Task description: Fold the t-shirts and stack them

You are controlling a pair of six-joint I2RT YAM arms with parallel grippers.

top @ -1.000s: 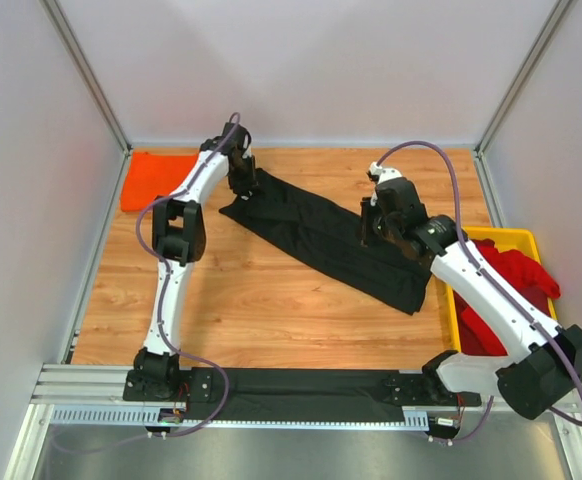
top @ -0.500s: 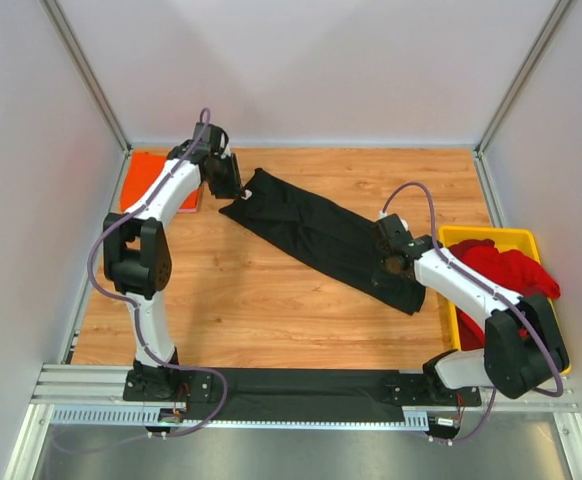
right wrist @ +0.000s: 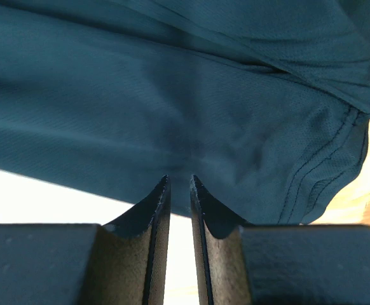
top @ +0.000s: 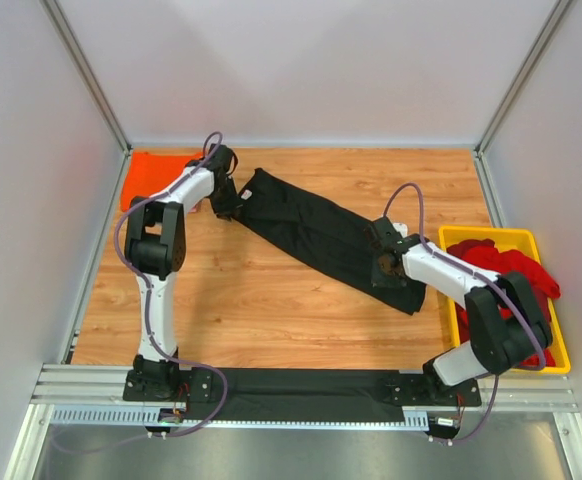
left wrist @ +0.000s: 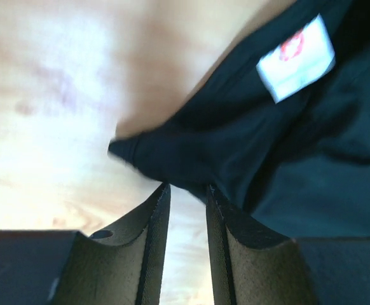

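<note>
Left claw [left wrist: 187, 188] narrow, nothing visibly between its jaws; black shirt [left wrist: 299, 159] lies just ahead of its tips, collar label [left wrist: 296, 58] beyond. Right claw [right wrist: 179, 180] likewise narrow and empty, same shirt directly ahead. Judgement: one claw posted per end, ready to fold the strip over.

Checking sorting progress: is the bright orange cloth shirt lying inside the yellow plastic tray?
No, the bright orange cloth shirt lies on the wooden table's far left corner, far from the yellow plastic tray at right.
</note>
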